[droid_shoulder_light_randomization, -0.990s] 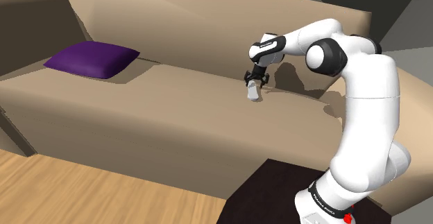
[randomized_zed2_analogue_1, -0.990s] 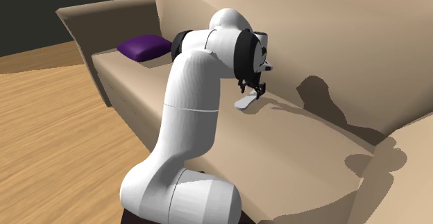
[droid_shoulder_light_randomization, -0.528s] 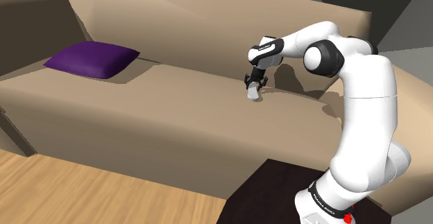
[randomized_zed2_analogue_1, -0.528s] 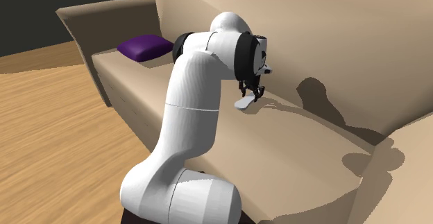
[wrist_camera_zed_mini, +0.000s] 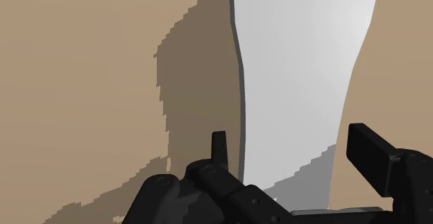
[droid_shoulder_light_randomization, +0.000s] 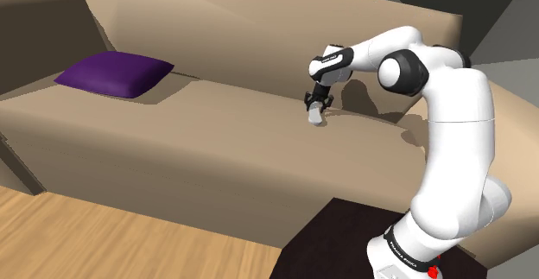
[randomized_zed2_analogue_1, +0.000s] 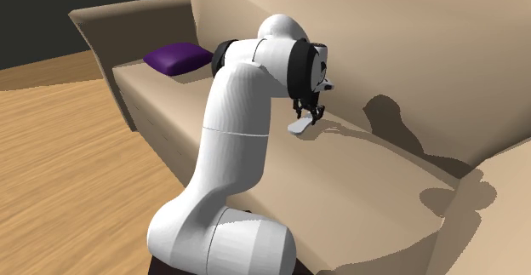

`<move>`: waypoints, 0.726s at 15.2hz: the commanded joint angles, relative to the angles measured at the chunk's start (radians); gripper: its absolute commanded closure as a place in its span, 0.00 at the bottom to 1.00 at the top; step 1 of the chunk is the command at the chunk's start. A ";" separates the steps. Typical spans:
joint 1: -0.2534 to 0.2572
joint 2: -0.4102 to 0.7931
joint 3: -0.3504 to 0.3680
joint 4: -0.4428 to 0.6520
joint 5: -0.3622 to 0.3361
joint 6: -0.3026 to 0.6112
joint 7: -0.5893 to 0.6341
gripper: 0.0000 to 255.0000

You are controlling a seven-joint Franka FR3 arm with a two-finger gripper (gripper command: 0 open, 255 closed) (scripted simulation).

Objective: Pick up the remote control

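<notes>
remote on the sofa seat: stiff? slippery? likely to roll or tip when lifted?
The remote control looks like a smooth, plain pale slab: probably rigid, maybe slippery. It lies flat on the sofa seat, so rolling seems unlikely. It is long and narrow, so held near one end it could pivot or tilt.

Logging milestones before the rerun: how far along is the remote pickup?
Done: the approach. The gripper sits at the white remote control on the sofa seat. In hand: the grasp. Its fingers look open beside the remote's long sides. Left: the lift. The remote lies on the seat.
</notes>
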 commanded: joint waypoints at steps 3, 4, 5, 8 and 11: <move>0.002 -0.025 -0.004 0.008 -0.005 -0.033 0.002 1.00; 0.002 -0.032 -0.005 0.010 -0.007 -0.043 0.003 1.00; 0.003 -0.038 -0.006 0.014 -0.008 -0.053 0.004 1.00; 0.004 -0.058 -0.008 0.024 -0.013 -0.082 0.007 1.00; 0.005 -0.077 -0.011 0.037 -0.017 -0.113 0.010 1.00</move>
